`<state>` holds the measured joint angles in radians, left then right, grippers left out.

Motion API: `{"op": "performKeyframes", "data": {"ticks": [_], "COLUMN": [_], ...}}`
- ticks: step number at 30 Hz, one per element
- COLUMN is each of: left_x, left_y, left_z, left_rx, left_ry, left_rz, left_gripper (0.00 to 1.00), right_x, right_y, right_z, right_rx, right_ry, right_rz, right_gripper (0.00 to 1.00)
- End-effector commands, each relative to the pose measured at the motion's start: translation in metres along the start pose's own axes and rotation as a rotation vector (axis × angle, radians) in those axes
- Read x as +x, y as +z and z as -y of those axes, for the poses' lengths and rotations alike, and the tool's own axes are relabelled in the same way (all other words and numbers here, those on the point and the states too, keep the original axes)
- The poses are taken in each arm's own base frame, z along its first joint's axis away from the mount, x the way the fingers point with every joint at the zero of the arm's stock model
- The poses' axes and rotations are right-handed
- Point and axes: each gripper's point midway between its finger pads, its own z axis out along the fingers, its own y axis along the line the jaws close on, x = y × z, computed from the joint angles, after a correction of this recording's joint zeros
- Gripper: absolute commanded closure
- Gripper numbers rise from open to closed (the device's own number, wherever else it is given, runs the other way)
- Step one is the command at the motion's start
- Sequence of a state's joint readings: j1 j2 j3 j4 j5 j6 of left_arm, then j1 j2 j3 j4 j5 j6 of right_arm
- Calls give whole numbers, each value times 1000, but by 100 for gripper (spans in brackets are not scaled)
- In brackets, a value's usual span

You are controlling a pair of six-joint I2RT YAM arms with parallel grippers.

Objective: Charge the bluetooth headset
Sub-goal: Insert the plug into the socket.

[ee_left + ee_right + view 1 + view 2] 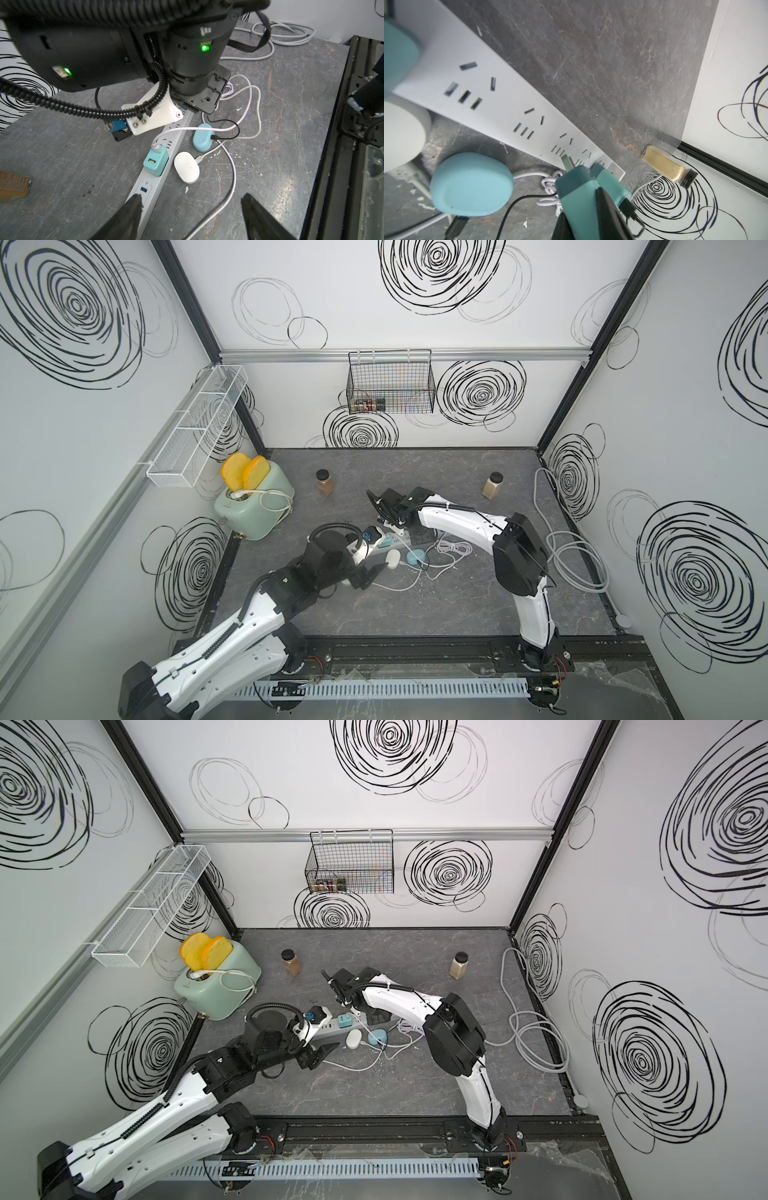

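Right tool [583,214] holds teal charger [577,187] tilted over power strip [500,99].

1. The power strip [169,143] lies in the middle of the table [415,614], slanting near-left to far-right.
2. A charger [155,162] is plugged in toward its left end; a second charger [575,180], in the right gripper [580,202], sits just above the strip farther right.
3. On the strip's near side lie two cases — the left case [392,560] just beside it, the right case [414,558] to its right.
4. The toaster [253,506] stands far left, bread slices [245,472] in its slots.
5. Behind the strip stand the left jar [323,482] and, well apart, the right jar [493,485].
6. A wire basket [390,381] hangs on the far wall, a mesh rack [195,435] on the left wall.
7. A coiled cable [577,560] lies along the right edge.
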<state>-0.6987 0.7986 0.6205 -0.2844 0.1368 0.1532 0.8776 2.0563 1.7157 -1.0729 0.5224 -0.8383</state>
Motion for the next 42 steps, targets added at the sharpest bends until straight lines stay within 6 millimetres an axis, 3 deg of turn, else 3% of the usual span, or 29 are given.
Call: {"op": "performKeyframes", "data": {"ticks": [1, 4, 30, 42], "left_x": [-15, -14, -14, -15], "left_y": [-1, 0, 2, 2], "left_z": [-3, -3, -2, -4], "left_rx": [-12, -11, -3, -7], "left_ry": [11, 9, 14, 16], "left_rz": [54, 50, 45, 47], "left_gripper": [21, 21, 21, 22], "right_x": [1, -6, -4, -13], "right_y": [-6, -6, 7, 24], "right_z": [10, 11, -16, -27], "right_rx": [28, 16, -35, -51], "right_ry": [-8, -12, -32, -91], "right_rz": [-21, -5, -24, -76], "right_gripper": [92, 92, 92, 92]}}
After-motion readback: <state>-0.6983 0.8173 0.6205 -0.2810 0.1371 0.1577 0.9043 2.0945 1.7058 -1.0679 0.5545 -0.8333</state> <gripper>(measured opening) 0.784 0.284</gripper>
